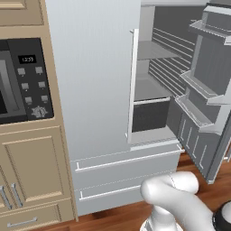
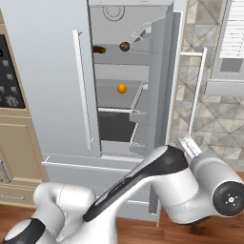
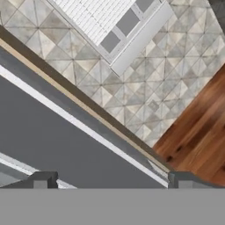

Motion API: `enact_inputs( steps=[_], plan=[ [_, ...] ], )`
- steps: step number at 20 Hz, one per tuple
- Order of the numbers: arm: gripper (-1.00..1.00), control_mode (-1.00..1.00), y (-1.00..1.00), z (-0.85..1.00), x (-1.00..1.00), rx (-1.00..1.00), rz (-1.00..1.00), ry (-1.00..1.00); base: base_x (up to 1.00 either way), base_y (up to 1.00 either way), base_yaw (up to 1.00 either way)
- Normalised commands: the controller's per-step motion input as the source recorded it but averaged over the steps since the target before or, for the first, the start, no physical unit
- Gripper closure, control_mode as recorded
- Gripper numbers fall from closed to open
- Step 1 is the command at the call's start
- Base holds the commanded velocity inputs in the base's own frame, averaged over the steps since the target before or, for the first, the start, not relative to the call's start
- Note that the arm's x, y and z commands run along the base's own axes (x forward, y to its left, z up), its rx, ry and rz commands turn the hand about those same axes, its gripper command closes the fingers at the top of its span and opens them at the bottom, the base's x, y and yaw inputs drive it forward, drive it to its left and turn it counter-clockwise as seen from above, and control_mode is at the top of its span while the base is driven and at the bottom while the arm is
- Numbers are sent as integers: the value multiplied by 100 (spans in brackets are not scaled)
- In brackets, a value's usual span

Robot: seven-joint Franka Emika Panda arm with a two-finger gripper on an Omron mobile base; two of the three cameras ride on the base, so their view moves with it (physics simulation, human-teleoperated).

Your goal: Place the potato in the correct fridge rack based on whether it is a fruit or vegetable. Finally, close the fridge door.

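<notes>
The fridge's right door (image 2: 162,71) stands open. Inside, the potato (image 2: 124,46), a small brown lump, rests on the upper fridge rack (image 2: 119,57), which also shows as a pale grey shelf (image 1: 155,49) from the other side. A darker brown oblong item (image 2: 99,49) lies left of the potato on the same rack. On the shelf below sits a bright orange ball (image 2: 122,88). My gripper (image 2: 186,142) is low, just right of the open door's outer side, far from the potato. In the hand view the gripper (image 3: 113,180) is open, with its fingertips (image 3: 44,179) wide apart and nothing between them.
The left fridge door (image 1: 90,76) is closed, with freezer drawers (image 1: 126,162) below it. Door bins (image 1: 198,85) jut from the open door. A wood cabinet with an oven panel (image 1: 31,76) stands to the left. A tiled wall with a window (image 2: 233,43) is to the right.
</notes>
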Motion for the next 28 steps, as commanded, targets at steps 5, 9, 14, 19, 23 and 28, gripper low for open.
enact_inputs(
  steps=[5,9,14,19,23,28],
  plan=[
    [-100,-100,-45,-17,43,2,8,-1,0,0,0],
    [-100,-100,-34,-13,45,3,8,0,0,0,0],
    [-100,-100,-4,-14,56,0,2,0,0,0,0],
    [-100,-100,0,-5,44,1,4,0,0,0,0],
    [-100,-100,0,-4,33,1,5,0,0,0,0],
    [-100,-100,4,-1,30,1,5,0,0,0,0]
  ],
)
